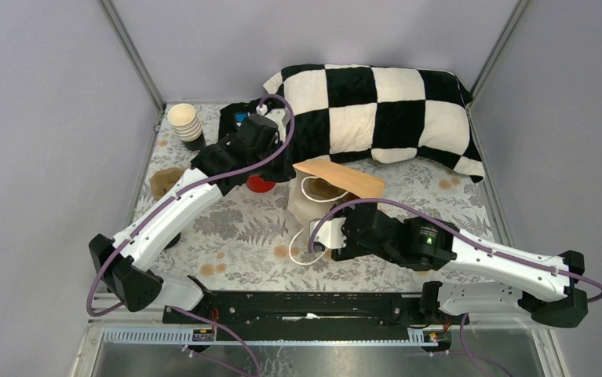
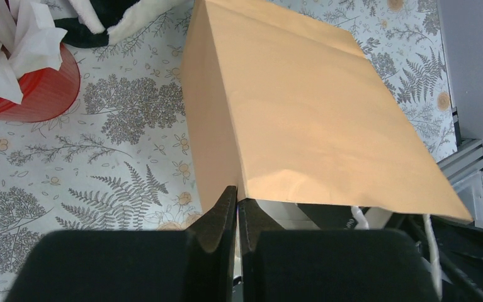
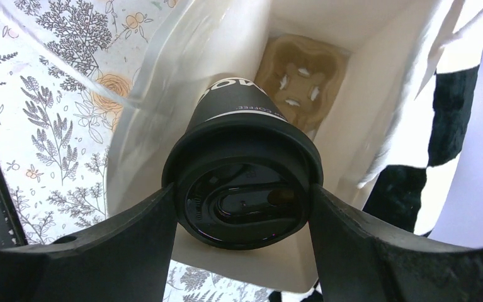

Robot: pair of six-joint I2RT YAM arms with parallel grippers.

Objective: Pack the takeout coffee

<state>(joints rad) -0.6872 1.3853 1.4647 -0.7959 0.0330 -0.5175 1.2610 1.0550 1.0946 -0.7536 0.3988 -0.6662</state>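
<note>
The takeout coffee, a dark cup [image 3: 226, 104] with a black lid [image 3: 245, 201], is tilted into the mouth of an open paper bag [image 3: 377, 107]. My right gripper [image 3: 242, 189] is shut on the cup at its lid rim, one finger on each side. A brown cup carrier [image 3: 301, 82] lies at the bag's bottom. In the top view the right gripper [image 1: 322, 236] is at the bag's [image 1: 307, 206] near edge and hides the cup. My left gripper [image 2: 237, 192] is shut on the edge of the bag's tan wall [image 2: 301, 113] and holds it at the far side [image 1: 286, 169].
A red cup [image 2: 31, 88] with white paper stands left of the bag, also in the top view [image 1: 260, 184]. A checkered pillow [image 1: 376, 110] lies behind the bag. A stack of beige cups [image 1: 185, 123] is at the back left. A brown carrier [image 1: 164, 182] lies at the left edge.
</note>
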